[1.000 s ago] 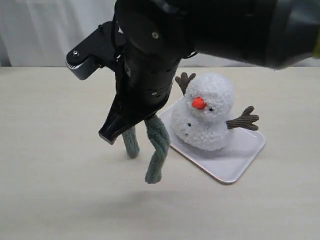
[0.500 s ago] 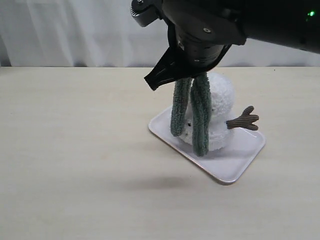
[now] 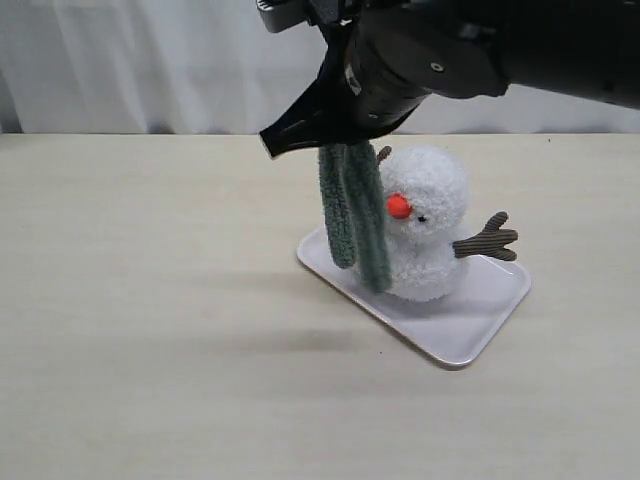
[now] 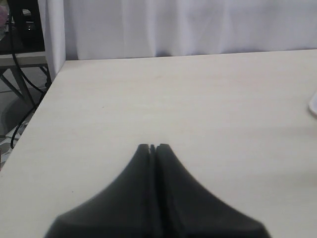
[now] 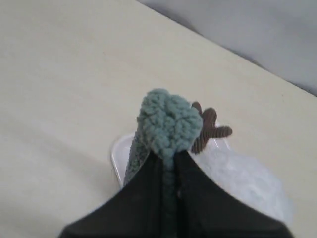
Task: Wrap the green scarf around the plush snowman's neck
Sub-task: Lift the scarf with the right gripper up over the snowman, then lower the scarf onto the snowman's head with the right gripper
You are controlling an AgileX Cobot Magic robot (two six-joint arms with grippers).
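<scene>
The exterior camera stands near, slightly raised, and faces across the worktop (image 3: 150,350) to the far curtain (image 3: 130,70). The left wrist camera looks low along the left arm's fingers (image 4: 141,168) towards the same curtain. The right wrist camera looks steeply down past the right arm's fingers (image 5: 143,198), close on the scarf (image 5: 168,119), snowman (image 5: 247,181) and tray (image 5: 118,153), which the exterior view also shows.

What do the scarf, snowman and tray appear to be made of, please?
The green scarf: fuzzy knitted yarn, matte, loops showing. The plush snowman: fluffy white pile, probably synthetic; ribbed corduroy-like arms. The tray: smooth, slightly glossy white, likely plastic.
</scene>
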